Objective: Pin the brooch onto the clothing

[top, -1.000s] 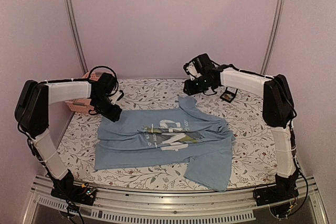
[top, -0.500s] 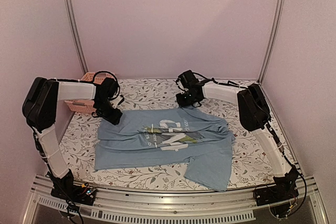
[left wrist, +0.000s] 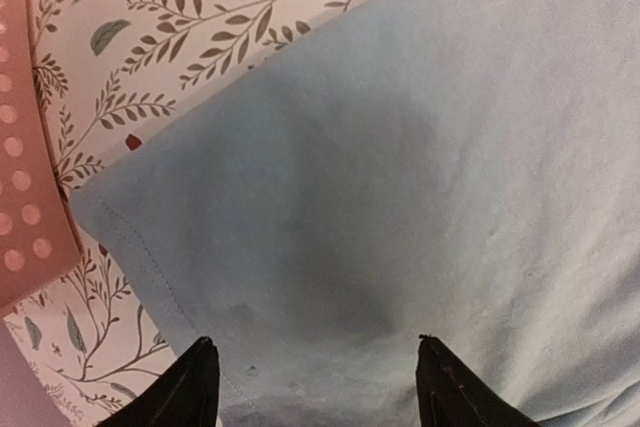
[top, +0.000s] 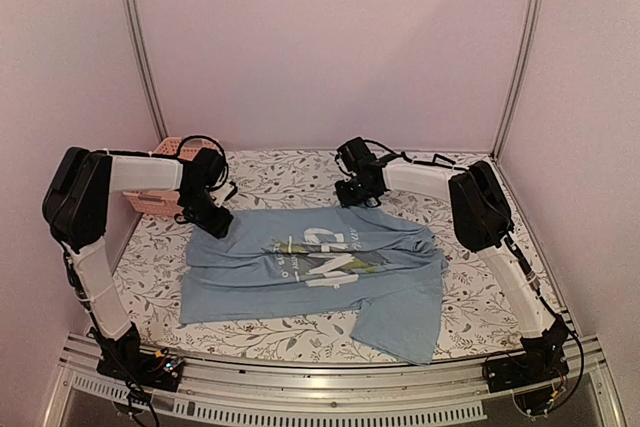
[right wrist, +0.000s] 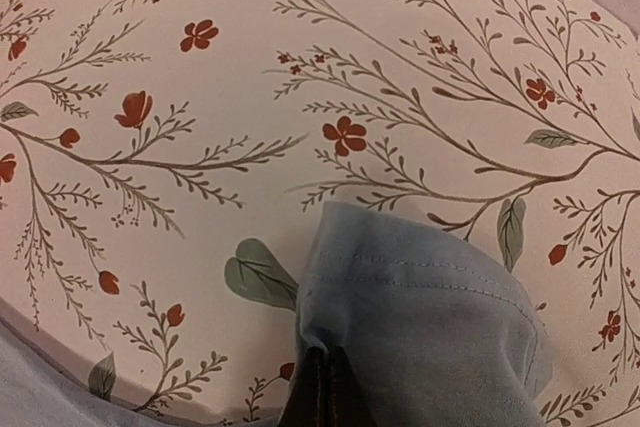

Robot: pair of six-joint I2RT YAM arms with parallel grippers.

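We see our left gripper (left wrist: 315, 392) spread open over the T-shirt (top: 320, 267) at its far left corner; our right gripper (right wrist: 325, 392) pinches its far edge.

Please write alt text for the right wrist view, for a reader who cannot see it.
The right gripper, fingers closed together, pinches a hemmed edge of the light blue T-shirt. Under it lies a cream tablecloth printed with red flowers and green-grey branches.
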